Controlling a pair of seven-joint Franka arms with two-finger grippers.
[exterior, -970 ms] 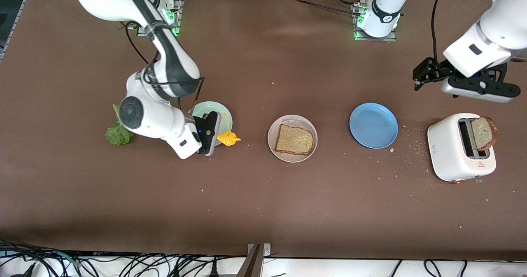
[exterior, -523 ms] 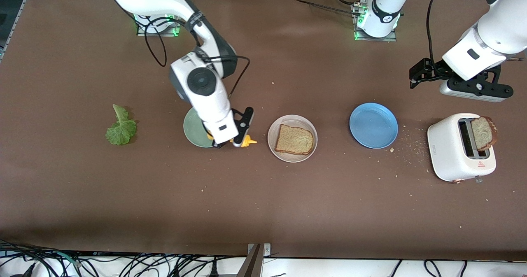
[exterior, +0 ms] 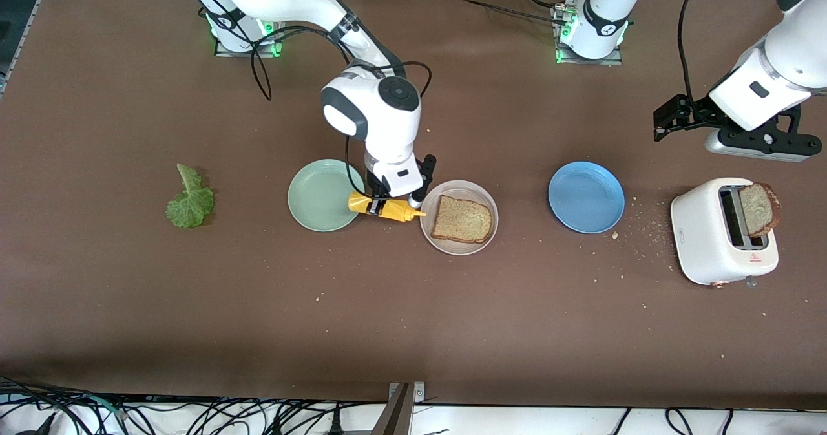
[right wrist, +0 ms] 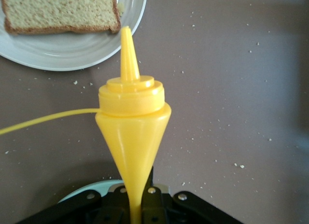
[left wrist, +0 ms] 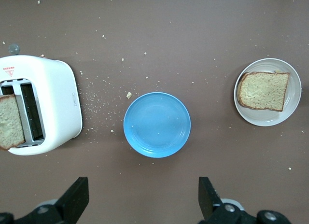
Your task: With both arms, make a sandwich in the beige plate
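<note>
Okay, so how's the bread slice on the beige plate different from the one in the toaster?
The square brown bread slice on the round beige plate lies flat; the brown bread slice in the white toaster stands on edge, sticking out of a slot. The plate slice sits mid-table, beside the right hand's yellow squeeze bottle; the toaster slice is at the left arm's end. Both share dark crusts.

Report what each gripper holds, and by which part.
Right gripper grips the yellow squeeze bottle by its body. Left gripper is open and holds nothing.

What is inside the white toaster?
One slice of brown bread sticks up from a slot of the toaster. The other slot looks empty from above. Deeper inside cannot be seen.
</note>
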